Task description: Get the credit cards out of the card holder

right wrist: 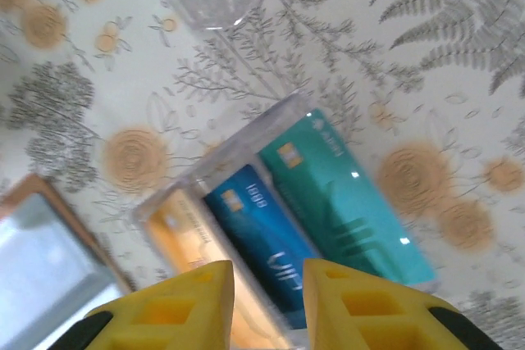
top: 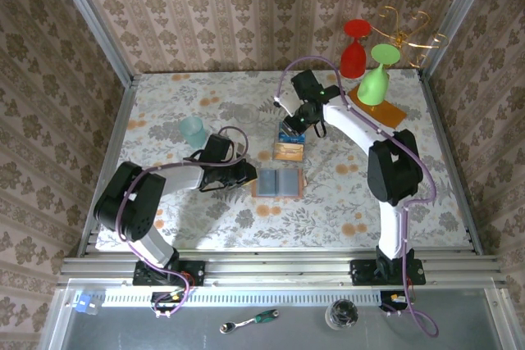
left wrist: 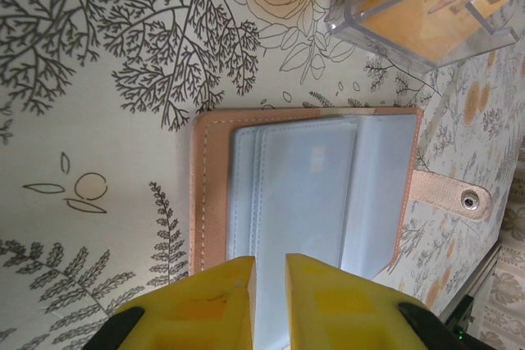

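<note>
The card holder [top: 277, 183] lies open on the floral cloth, its grey-blue pocket panels [left wrist: 312, 194] up inside a tan rim. My left gripper [top: 250, 176] is at its left edge. In the left wrist view, its yellow fingertips [left wrist: 213, 293] stand a narrow slit apart with the panel running into the slit. My right gripper [top: 297, 125] hovers open over a clear box [top: 289, 143]. In that box lie a teal card [right wrist: 353, 211], a blue card [right wrist: 254, 243] and an orange-tan card [right wrist: 184, 235]. Nothing is between the right fingers [right wrist: 197, 301].
A pale teal cup [top: 194, 131] stands behind the left arm. At the back right, an orange slab [top: 385, 111] carries a green goblet [top: 377, 79], a red goblet [top: 354, 47] and a gold rack [top: 410, 34]. The holder's snap strap [left wrist: 455, 194] points sideways.
</note>
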`<act>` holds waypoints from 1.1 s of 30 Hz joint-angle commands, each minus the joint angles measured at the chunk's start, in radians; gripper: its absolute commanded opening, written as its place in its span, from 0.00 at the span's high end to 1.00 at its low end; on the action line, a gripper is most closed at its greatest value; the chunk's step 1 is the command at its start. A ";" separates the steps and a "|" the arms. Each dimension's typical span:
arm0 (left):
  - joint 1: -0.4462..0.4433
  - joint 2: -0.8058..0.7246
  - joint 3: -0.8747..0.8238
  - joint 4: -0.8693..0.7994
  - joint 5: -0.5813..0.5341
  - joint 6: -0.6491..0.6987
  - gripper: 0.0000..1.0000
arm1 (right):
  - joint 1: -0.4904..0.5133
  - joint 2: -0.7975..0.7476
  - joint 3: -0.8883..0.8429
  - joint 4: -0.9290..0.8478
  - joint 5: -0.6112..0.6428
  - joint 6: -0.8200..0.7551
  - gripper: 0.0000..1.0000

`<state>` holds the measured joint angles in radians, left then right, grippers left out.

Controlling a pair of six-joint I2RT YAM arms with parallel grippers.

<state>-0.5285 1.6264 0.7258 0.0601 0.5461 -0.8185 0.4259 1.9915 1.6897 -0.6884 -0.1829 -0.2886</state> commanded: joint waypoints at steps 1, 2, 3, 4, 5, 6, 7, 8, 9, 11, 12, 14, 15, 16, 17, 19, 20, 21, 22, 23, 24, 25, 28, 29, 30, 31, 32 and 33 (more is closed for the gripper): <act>0.004 -0.043 -0.019 0.012 0.004 -0.006 0.82 | 0.011 -0.093 -0.084 0.112 -0.095 0.259 0.70; 0.004 -0.050 -0.025 0.011 0.002 -0.005 0.82 | 0.016 -0.113 -0.121 0.136 -0.106 0.314 0.70; 0.004 -0.057 -0.029 0.009 0.001 -0.003 0.82 | 0.018 -0.129 -0.152 0.145 -0.118 0.363 0.70; 0.004 -0.064 -0.035 0.009 0.000 -0.004 0.82 | 0.021 -0.148 -0.184 0.184 -0.131 0.406 0.70; 0.004 -0.069 -0.041 0.007 -0.003 -0.002 0.82 | 0.023 -0.167 -0.218 0.201 -0.132 0.460 0.69; 0.004 -0.074 -0.048 0.007 -0.005 -0.002 0.82 | 0.025 -0.182 -0.246 0.214 -0.135 0.508 0.69; 0.004 -0.079 -0.055 0.009 -0.004 -0.002 0.82 | 0.028 -0.199 -0.279 0.235 -0.144 0.556 0.69; 0.004 -0.082 -0.064 0.014 -0.002 -0.003 0.82 | 0.030 -0.215 -0.307 0.252 -0.152 0.602 0.70; 0.002 -0.088 -0.071 0.018 -0.002 -0.005 0.82 | 0.033 -0.227 -0.330 0.265 -0.160 0.637 0.70; 0.002 -0.096 -0.088 0.025 -0.002 -0.008 0.82 | 0.044 -0.249 -0.385 0.303 -0.193 0.713 0.70; 0.001 -0.099 -0.093 0.025 -0.003 -0.007 0.83 | 0.050 -0.260 -0.411 0.324 -0.205 0.743 0.71; 0.002 -0.107 -0.103 0.026 -0.004 -0.005 0.83 | 0.072 -0.276 -0.465 0.372 -0.227 0.794 0.71; 0.002 -0.108 -0.106 0.027 -0.005 -0.004 0.83 | 0.085 -0.279 -0.479 0.380 -0.226 0.810 0.71; 0.002 -0.108 -0.110 0.032 -0.003 -0.005 0.83 | 0.097 -0.280 -0.489 0.378 -0.222 0.825 0.71; 0.002 -0.107 -0.114 0.037 0.001 -0.008 0.83 | 0.108 -0.275 -0.493 0.367 -0.219 0.844 0.72; 0.001 -0.104 -0.118 0.048 0.004 -0.014 0.84 | 0.124 -0.267 -0.500 0.346 -0.203 0.891 0.73; 0.000 -0.102 -0.118 0.054 0.008 -0.016 0.84 | 0.134 -0.264 -0.511 0.359 -0.210 0.909 0.74; -0.001 -0.100 -0.118 0.055 0.010 -0.015 0.85 | 0.142 -0.262 -0.521 0.367 -0.217 0.922 0.74; -0.001 -0.096 -0.118 0.056 0.012 -0.014 0.86 | 0.149 -0.259 -0.526 0.362 -0.219 0.941 0.74; -0.001 -0.092 -0.116 0.055 0.013 -0.012 0.86 | 0.154 -0.250 -0.527 0.352 -0.222 0.964 0.74; -0.001 -0.088 -0.114 0.056 0.016 -0.011 0.87 | 0.156 -0.241 -0.525 0.348 -0.235 0.977 0.74; -0.001 -0.084 -0.112 0.061 0.019 -0.011 0.87 | 0.158 -0.234 -0.530 0.351 -0.251 0.990 0.74; -0.002 -0.070 -0.105 0.074 0.026 -0.014 0.88 | 0.168 -0.221 -0.555 0.378 -0.262 1.022 0.74; -0.002 -0.064 -0.102 0.078 0.027 -0.014 0.89 | 0.172 -0.216 -0.565 0.395 -0.273 1.026 0.74; -0.002 -0.059 -0.099 0.078 0.029 -0.014 0.89 | 0.175 -0.209 -0.569 0.401 -0.278 1.028 0.74; -0.002 -0.055 -0.095 0.078 0.031 -0.012 0.90 | 0.178 -0.202 -0.569 0.402 -0.283 1.027 0.73; -0.002 -0.046 -0.091 0.079 0.033 -0.010 0.91 | 0.181 -0.193 -0.567 0.398 -0.282 1.025 0.72; -0.002 -0.040 -0.088 0.079 0.034 -0.010 0.91 | 0.183 -0.188 -0.564 0.394 -0.280 1.025 0.72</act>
<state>-0.5285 1.5623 0.6170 0.1261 0.5575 -0.8227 0.5961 1.7760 1.1343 -0.3119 -0.4332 0.7052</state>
